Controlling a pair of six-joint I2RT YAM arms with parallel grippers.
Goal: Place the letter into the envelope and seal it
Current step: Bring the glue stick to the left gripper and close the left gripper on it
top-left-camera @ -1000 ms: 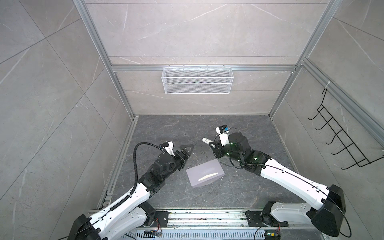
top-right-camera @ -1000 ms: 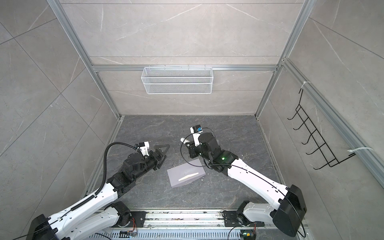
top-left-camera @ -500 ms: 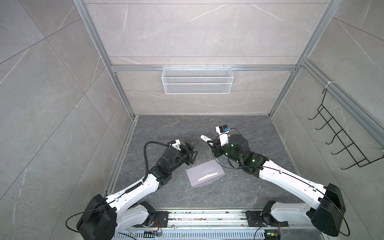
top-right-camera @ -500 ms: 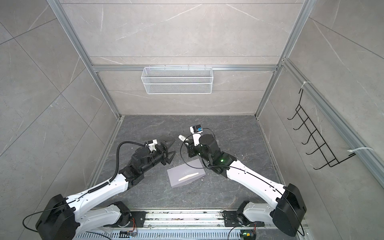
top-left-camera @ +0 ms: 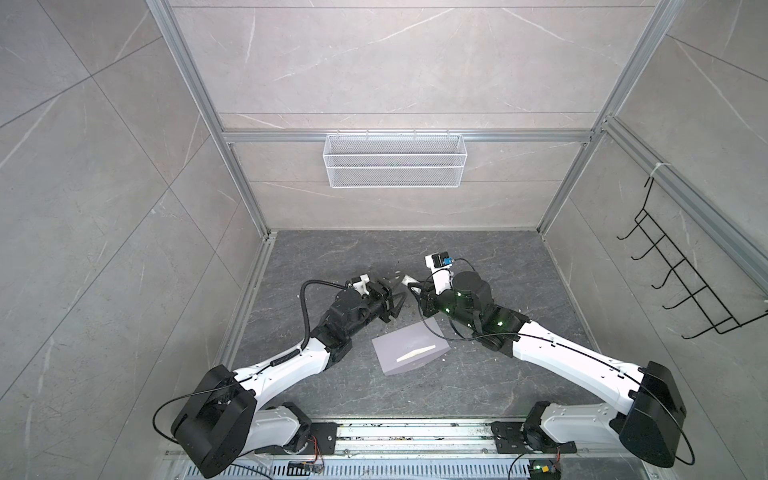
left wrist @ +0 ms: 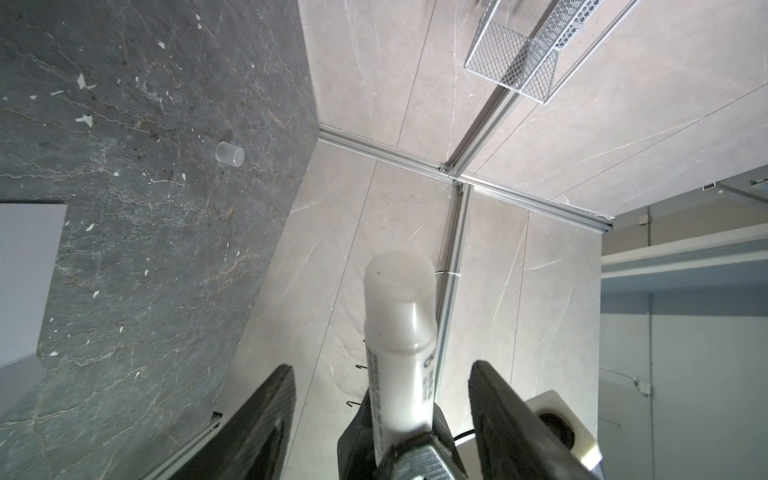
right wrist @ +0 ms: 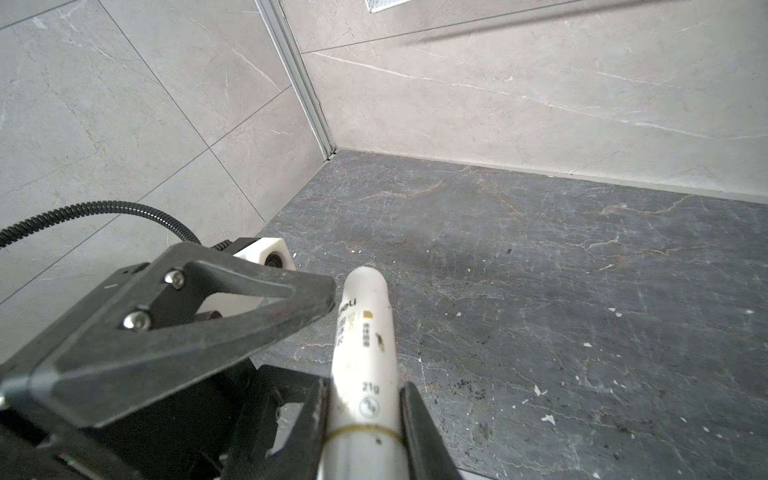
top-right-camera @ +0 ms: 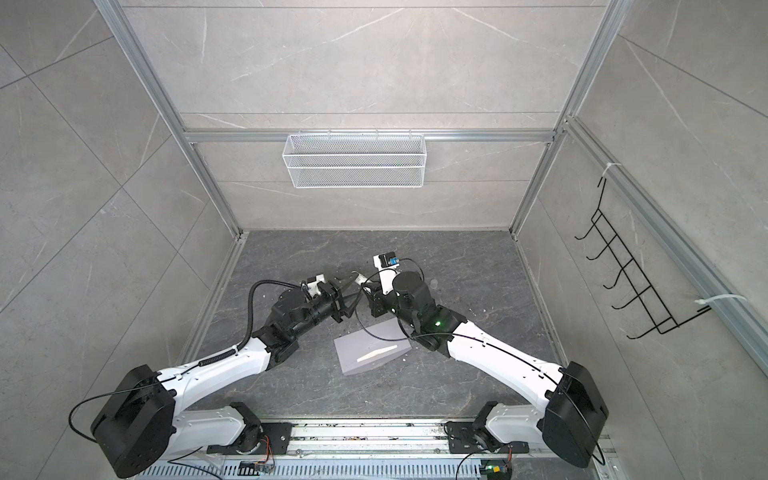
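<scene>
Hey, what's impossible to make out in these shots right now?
- letter: seen in no view; whether it sits inside the envelope cannot be told.
- envelope's far corner: both top views, under the right arm.
- glue stick small print: right wrist view, blurred.

Hidden under the right arm (top-left-camera: 552, 353) in both top views: a corner of the envelope (top-left-camera: 409, 353); cropped in the left wrist view: most of it; blurred beyond reading: small print on the glue stick (right wrist: 361, 332); cut off: its base.
</scene>
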